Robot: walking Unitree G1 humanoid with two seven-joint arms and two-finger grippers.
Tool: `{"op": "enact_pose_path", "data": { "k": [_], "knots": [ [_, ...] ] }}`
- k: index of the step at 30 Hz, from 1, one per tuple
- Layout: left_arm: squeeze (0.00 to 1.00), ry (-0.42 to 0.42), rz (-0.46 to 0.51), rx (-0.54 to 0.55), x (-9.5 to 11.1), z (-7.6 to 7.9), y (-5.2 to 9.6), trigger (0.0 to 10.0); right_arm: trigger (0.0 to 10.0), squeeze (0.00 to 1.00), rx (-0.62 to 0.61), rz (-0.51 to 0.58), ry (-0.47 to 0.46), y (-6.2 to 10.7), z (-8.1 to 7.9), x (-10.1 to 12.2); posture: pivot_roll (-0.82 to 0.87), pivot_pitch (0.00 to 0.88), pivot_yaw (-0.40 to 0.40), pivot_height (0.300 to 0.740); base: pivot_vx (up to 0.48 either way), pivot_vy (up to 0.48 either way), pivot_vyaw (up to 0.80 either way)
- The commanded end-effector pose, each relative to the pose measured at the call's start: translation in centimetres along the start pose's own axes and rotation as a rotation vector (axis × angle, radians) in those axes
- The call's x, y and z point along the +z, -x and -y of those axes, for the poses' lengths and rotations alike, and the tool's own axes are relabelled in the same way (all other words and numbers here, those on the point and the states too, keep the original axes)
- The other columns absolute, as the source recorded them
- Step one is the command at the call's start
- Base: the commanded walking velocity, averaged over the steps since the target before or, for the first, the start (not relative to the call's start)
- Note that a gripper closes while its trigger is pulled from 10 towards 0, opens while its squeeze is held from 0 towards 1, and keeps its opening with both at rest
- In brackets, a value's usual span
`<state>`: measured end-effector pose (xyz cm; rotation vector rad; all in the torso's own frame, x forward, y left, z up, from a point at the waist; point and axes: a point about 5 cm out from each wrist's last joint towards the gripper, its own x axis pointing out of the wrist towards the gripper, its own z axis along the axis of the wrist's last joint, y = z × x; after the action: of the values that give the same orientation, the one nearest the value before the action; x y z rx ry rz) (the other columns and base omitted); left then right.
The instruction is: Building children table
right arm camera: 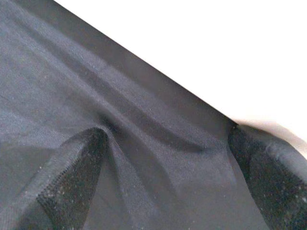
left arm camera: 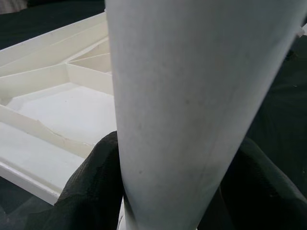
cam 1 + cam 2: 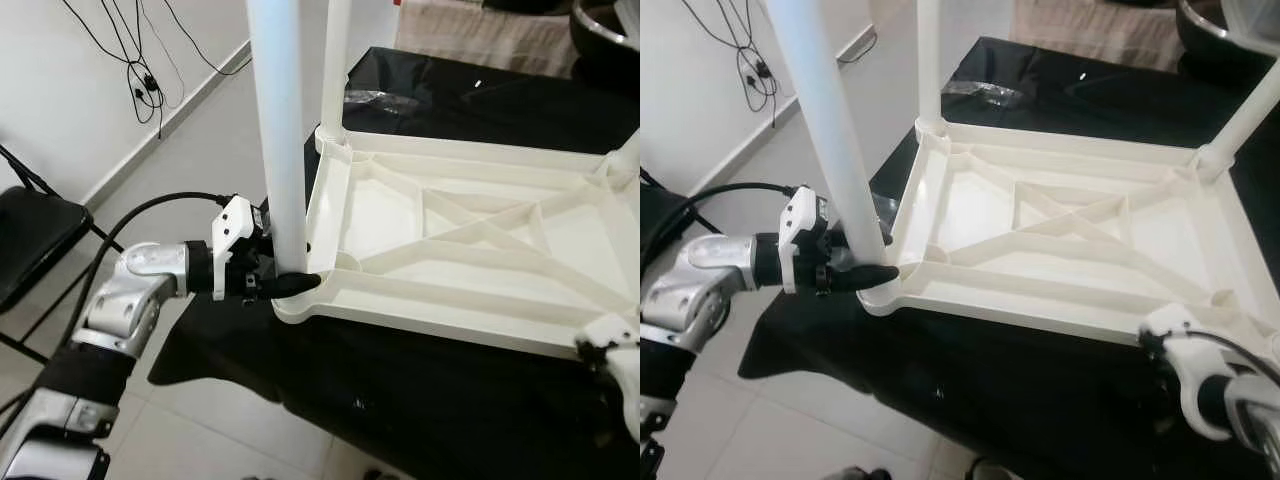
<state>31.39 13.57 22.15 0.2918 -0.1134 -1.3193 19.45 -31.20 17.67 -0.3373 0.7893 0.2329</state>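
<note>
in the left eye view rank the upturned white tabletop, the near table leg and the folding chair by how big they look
1. Upturned tabletop, largest.
2. Near table leg, gripped at its base by the left gripper; nearness enlarges it.
3. Folding chair, partly cropped, so its rank against the leg is unsure.

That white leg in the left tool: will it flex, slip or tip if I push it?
The white leg looks like a stiff, hollow plastic tube, so probably light and rigid. Its smooth surface may slip in the left tool. Being tall, it could lean at the tabletop socket.
</note>
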Motion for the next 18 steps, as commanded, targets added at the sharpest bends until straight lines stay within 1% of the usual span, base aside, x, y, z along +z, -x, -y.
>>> {"op": "enact_pose_path", "data": {
  "k": [1,4,7,8,9,10,12,14,15,16,17,18],
  "knots": [
    [0.00,-0.011,-0.010,-0.022,-0.2,0.6,0.1,10.0,10.0,0.00,-0.145,-0.075,-0.024,-0.6,1.1,-1.5,-0.10,0.225,0.013,0.740,0.000,0.000,0.00],
    [0.00,0.005,0.005,0.000,-0.4,0.8,0.2,10.0,10.0,0.00,-0.290,-0.032,-0.080,-1.4,2.2,-0.7,-0.09,0.227,0.014,0.740,0.000,0.000,0.00],
    [0.00,0.029,0.035,-0.001,-0.2,1.1,0.1,10.0,10.0,0.00,-0.314,-0.013,-0.090,-1.9,2.3,-0.3,-0.08,0.227,0.011,0.740,0.000,0.000,0.00],
    [0.00,0.042,0.055,-0.003,-0.1,1.3,0.0,10.0,10.0,0.00,-0.330,-0.004,-0.097,-2.2,2.3,0.0,-0.08,0.227,0.011,0.740,0.000,0.000,0.00],
    [0.00,0.075,0.101,-0.007,0.3,1.7,-0.2,10.0,10.0,0.00,-0.354,0.008,-0.105,-2.6,2.5,0.3,-0.08,0.228,0.008,0.740,0.000,0.000,0.00],
    [0.00,0.091,0.123,-0.009,0.5,1.8,-0.2,10.0,10.0,0.00,-0.363,0.011,-0.107,-2.8,2.5,0.3,-0.08,0.228,0.008,0.740,0.000,0.000,0.00],
    [0.00,0.144,0.198,-0.040,1.3,2.5,-0.5,10.0,10.0,0.00,-0.369,0.021,-0.112,-3.1,2.6,0.6,-0.07,0.229,0.007,0.740,0.000,0.000,0.00],
    [0.00,0.174,0.243,-0.067,1.9,3.0,-0.7,10.0,10.0,0.00,-0.361,0.029,-0.117,-3.3,2.5,0.9,-0.07,0.228,0.006,0.740,0.000,0.000,0.00],
    [0.00,0.174,0.243,-0.067,1.9,3.0,-0.7,10.0,10.0,0.00,-0.361,0.029,-0.117,-3.3,2.5,0.9,-0.07,0.228,0.006,0.740,0.000,0.000,0.00],
    [0.00,0.194,0.274,-0.086,2.2,3.3,-0.9,10.0,10.0,0.00,-0.353,0.036,-0.117,-3.5,2.4,1.1,-0.07,0.228,0.006,0.740,0.000,0.000,0.00],
    [0.00,0.194,0.274,-0.086,2.2,3.3,-0.9,10.0,10.0,0.00,-0.353,0.036,-0.117,-3.5,2.4,1.1,-0.07,0.228,0.006,0.740,0.000,0.000,0.00],
    [0.00,0.222,0.314,-0.110,2.6,3.8,-1.2,10.0,10.0,0.00,-0.341,0.051,-0.129,-3.8,2.2,1.4,-0.07,0.227,0.004,0.740,0.000,0.000,0.00]
  ]
}}
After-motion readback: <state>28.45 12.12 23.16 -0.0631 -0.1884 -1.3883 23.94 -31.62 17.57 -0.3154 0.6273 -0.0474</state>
